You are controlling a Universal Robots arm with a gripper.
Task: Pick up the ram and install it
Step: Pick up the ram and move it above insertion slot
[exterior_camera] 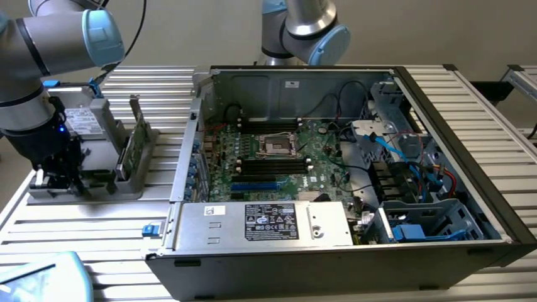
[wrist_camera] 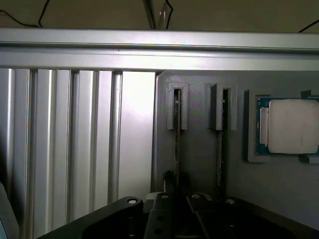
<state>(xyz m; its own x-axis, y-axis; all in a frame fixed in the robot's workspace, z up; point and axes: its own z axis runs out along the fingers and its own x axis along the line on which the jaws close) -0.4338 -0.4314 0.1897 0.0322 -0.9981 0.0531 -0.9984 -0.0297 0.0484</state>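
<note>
Grey holder [wrist_camera: 199, 159]; wrist view shows gripper [wrist_camera: 175, 183] clamped on ram [wrist_camera: 176, 132]; exterior view shows computer case [exterior_camera: 336, 272].

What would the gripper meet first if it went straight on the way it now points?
The ram standing on edge in the gray holder: in the wrist view the gripper lines up with it. It may already touch it; depth is unclear.

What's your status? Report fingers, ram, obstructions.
Fingers pinched on ram, down at gray holder. Ram seated upright in its slot. Second stick alongside, apart; no obstruction seen.
</note>
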